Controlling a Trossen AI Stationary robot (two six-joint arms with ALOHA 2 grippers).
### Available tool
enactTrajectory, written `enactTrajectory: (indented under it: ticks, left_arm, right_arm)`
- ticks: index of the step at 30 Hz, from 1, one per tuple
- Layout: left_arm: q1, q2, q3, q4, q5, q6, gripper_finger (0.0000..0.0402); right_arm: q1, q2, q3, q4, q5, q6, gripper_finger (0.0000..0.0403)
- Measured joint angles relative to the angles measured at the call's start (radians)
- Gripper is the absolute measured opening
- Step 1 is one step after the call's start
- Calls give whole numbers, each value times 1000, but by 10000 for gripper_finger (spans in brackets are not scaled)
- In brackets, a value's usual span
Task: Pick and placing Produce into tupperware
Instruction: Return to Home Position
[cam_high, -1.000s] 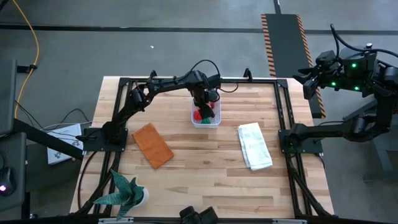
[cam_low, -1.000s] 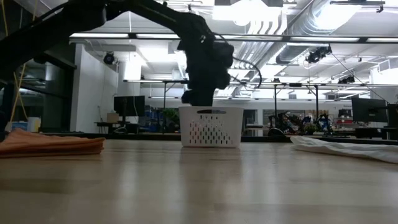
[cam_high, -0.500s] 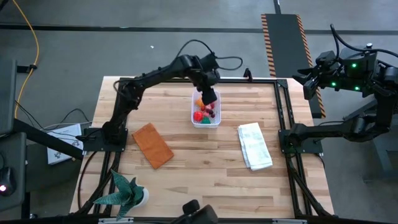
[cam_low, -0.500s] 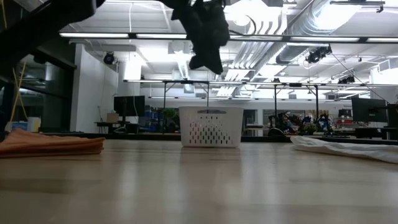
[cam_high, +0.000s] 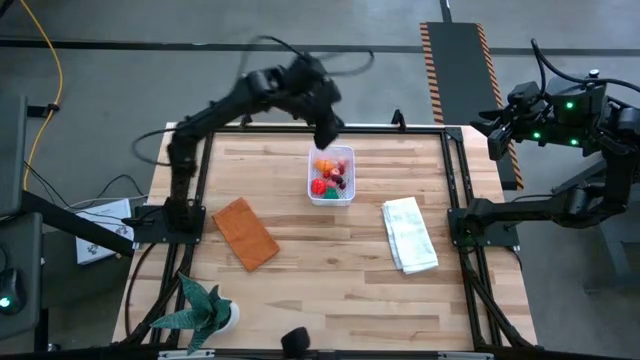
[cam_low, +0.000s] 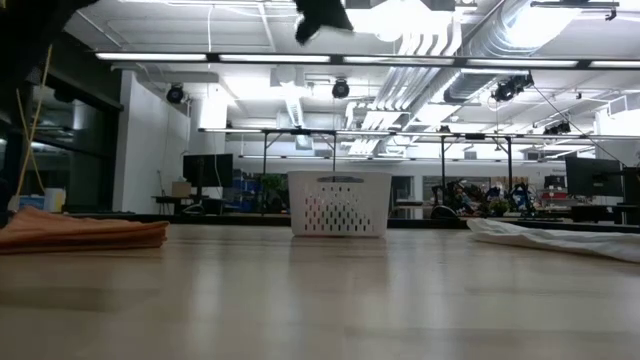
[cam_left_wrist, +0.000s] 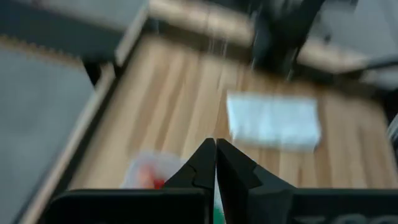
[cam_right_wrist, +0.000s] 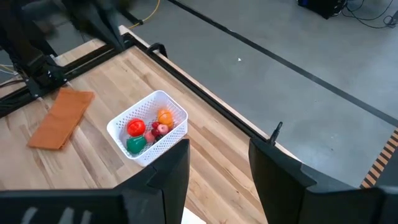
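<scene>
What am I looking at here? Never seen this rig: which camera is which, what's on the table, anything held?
Two dark robot arms at a wooden table. Four cameras: overhead, table-level, one on each wrist. The left gripper hangs above the table's far edge, fingers shut, holding nothing. The right gripper waits off the table's right side, open and empty. On the table: a white perforated basket holding toy produce, an orange-brown cloth, a folded white cloth and a green spiky plant.

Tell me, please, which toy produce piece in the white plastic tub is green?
The rounded green piece, in a corner of the white plastic tub beside the red tomato-like ball; the others are orange, red or pink.
</scene>
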Motion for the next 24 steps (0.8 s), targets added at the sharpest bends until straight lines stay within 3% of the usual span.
enactTrajectory:
  ticks: [7,13,18,24]
  left_arm:
    - [2,-203,0,117,4,-27,1]
    - [1,-376,0,72,-1,-25,1]
    - [-37,-525,0,19,-38,-25,0]
    - [-95,-709,-10,17,-96,-29,0]
  right_arm:
    - [0,0,0,0,-21,-26,153]
    - [0,-27,0,6,-37,-70,83]
    - [0,-95,0,59,-154,-84,8]
    - [0,-188,0,166,-289,-56,7]
